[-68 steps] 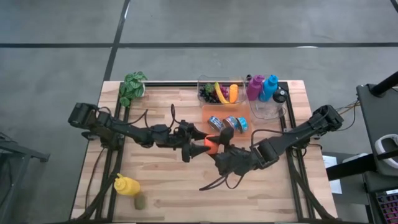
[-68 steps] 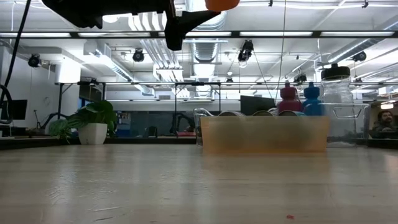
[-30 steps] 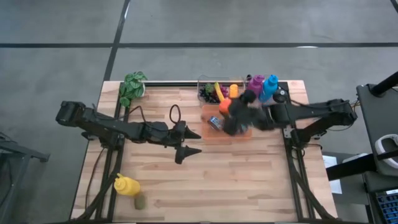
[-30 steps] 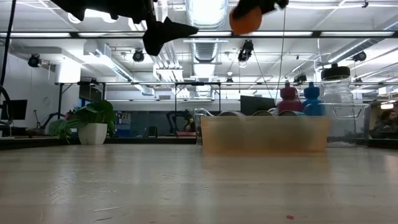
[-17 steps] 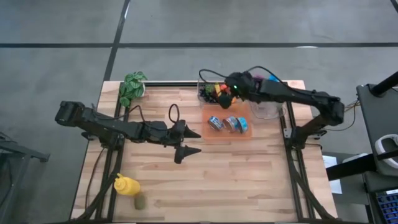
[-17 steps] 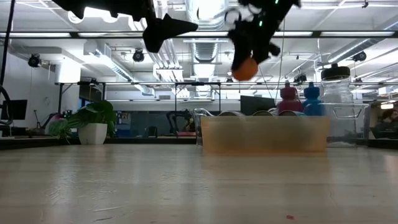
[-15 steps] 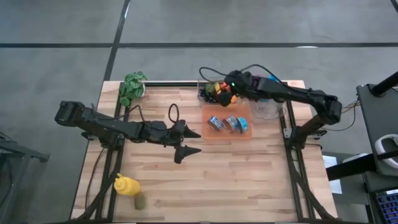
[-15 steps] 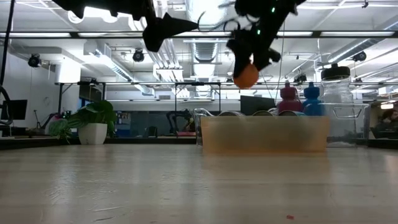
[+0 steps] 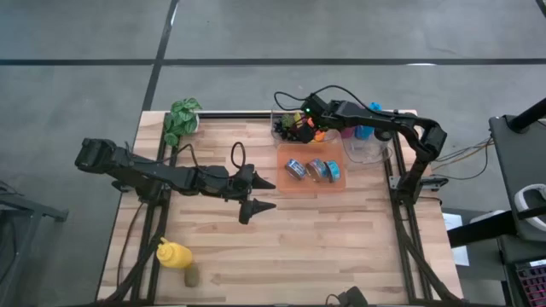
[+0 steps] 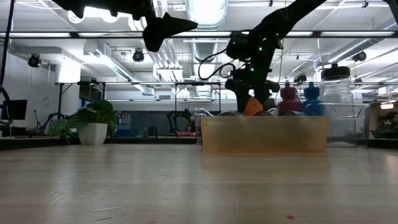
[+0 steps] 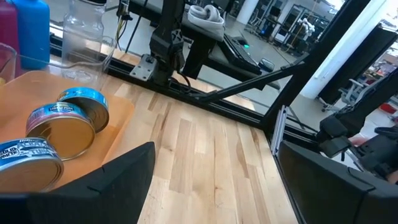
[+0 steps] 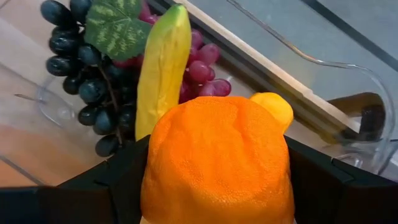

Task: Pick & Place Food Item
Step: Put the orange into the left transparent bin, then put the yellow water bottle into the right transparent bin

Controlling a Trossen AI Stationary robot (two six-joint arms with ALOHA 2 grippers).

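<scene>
The right gripper (image 12: 214,186) clamps one orange (image 12: 216,162) over the clear bin (image 9: 285,112) at twelve o'clock, above a banana (image 12: 161,65) and grapes (image 12: 93,81). Three tins (image 9: 311,169) fill the orange tray (image 9: 312,185). The left gripper (image 9: 260,194) hangs wide open, empty, over bare mid-table.

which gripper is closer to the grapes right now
Right. The right gripper, shut on the orange, hangs just above the grapes in the clear bin. The left gripper hovers open over mid-table, well away.

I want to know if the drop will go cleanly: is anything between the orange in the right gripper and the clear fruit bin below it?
Nothing visible blocks it. The right gripper holds the orange directly over the clear bin; only the grapes, banana and another fruit lie below.
</scene>
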